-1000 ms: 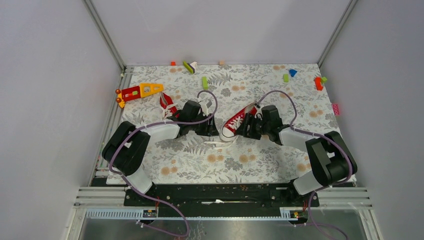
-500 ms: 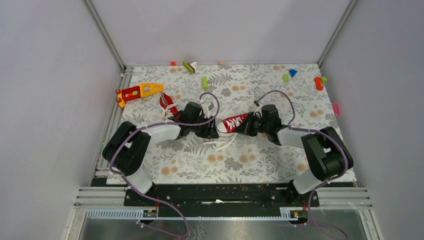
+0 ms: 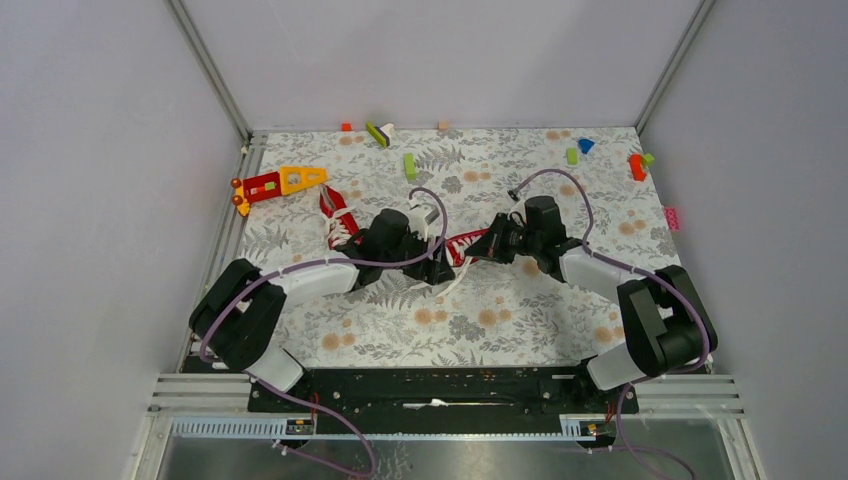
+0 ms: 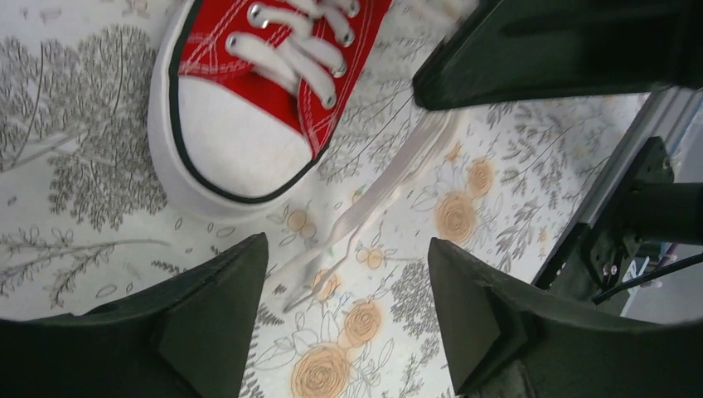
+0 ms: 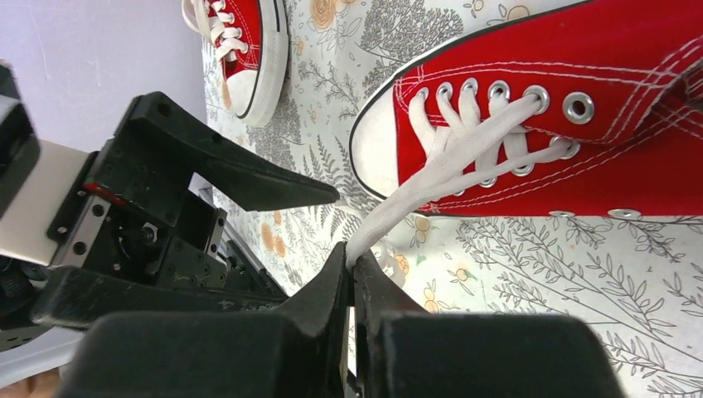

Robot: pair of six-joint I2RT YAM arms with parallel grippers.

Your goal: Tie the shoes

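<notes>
Shoe one (image 3: 464, 243) lay mid-mat between both grippers, long axis 9 to 3 o'clock, toe at 9. Shoe two (image 3: 338, 214) lay apart at 10 o'clock. The right gripper (image 5: 352, 269), at the shoe's 3 o'clock, was pinched on the lace (image 5: 439, 178). The left gripper (image 4: 348, 245), at 7 o'clock, stood wide and empty, with a loose lace tail lying between its fingers. The left arm was judged nearer that tail.

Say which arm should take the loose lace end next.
Left. The left hand is open astride the lace where it trails past the shoe's toe; the right hand is shut on that lace.
</notes>
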